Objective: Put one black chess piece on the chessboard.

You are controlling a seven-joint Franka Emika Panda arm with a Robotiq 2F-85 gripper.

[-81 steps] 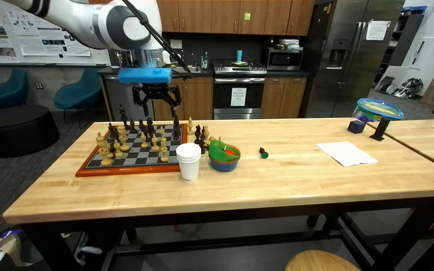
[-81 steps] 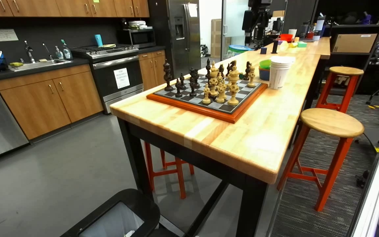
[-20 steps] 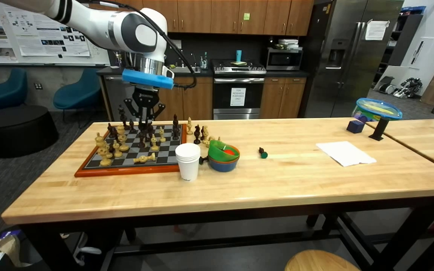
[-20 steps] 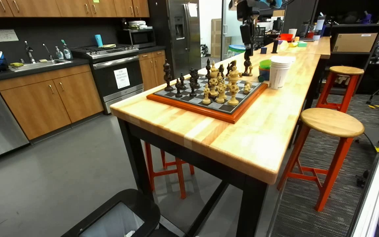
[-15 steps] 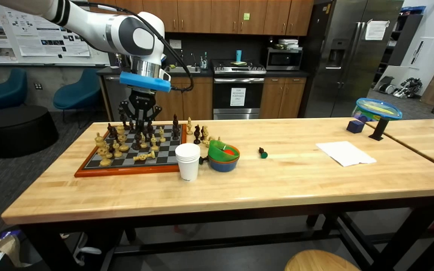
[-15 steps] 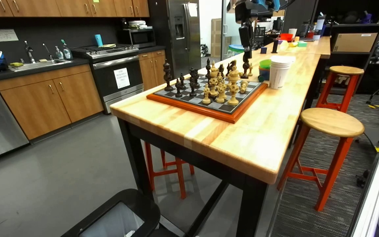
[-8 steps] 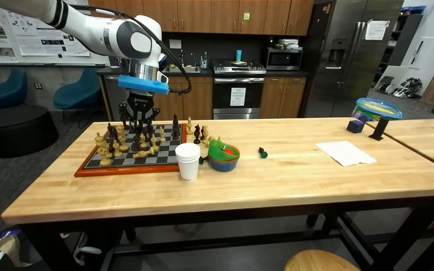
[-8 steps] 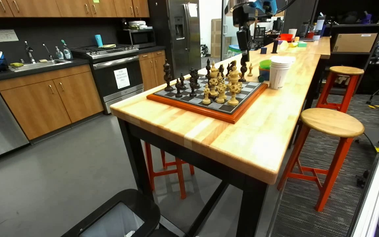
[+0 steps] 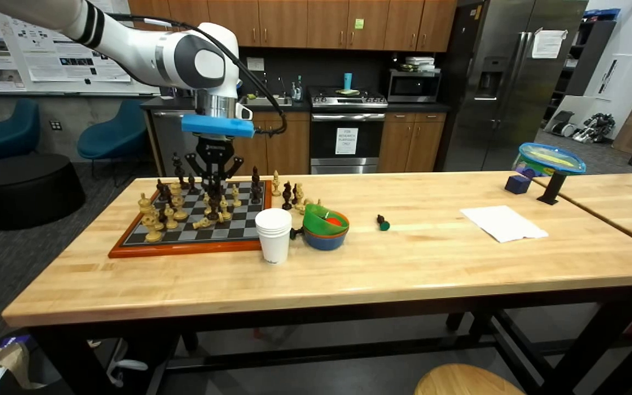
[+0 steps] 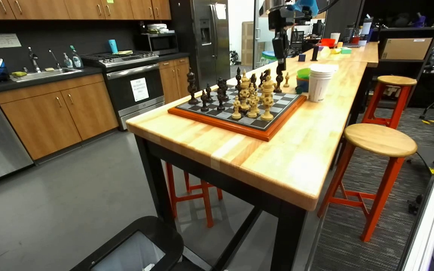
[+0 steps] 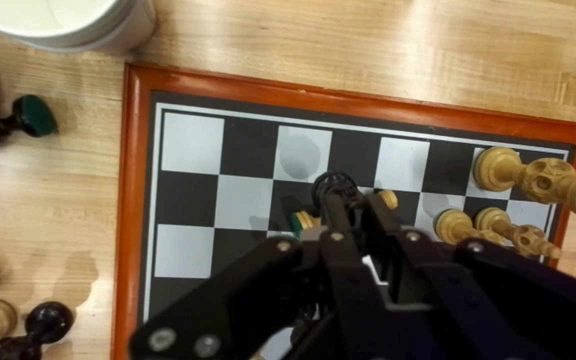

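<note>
My gripper [image 9: 215, 184] is over the near-middle part of the chessboard [image 9: 184, 249], its fingers shut on the top of a black chess piece [image 9: 214, 208]. That piece hangs upright beneath the fingertips in both exterior views. From the wrist, its round dark base [image 11: 335, 181] shows past the fingers; whether the base touches a square I cannot tell. Beside it a light piece [image 9: 202, 223] lies on its side on the board, its green underside [image 11: 296, 225] visible in the wrist view. Several other light and dark pieces stand on the board, crowded at its left and far parts.
White stacked cups [image 9: 274, 236] stand at the board's near right corner, beside nested bowls [image 9: 324, 238]. A toppled dark piece [image 9: 296, 232] lies between them. Further dark and light pieces [image 9: 287, 196] are beside the board. Another dark piece [image 9: 383, 223] lies right of the bowls.
Since the oldest frames my gripper has gone from open to shut on the black piece. A light piece has toppled. In the last half second the held piece moved slightly right in an exterior view.
</note>
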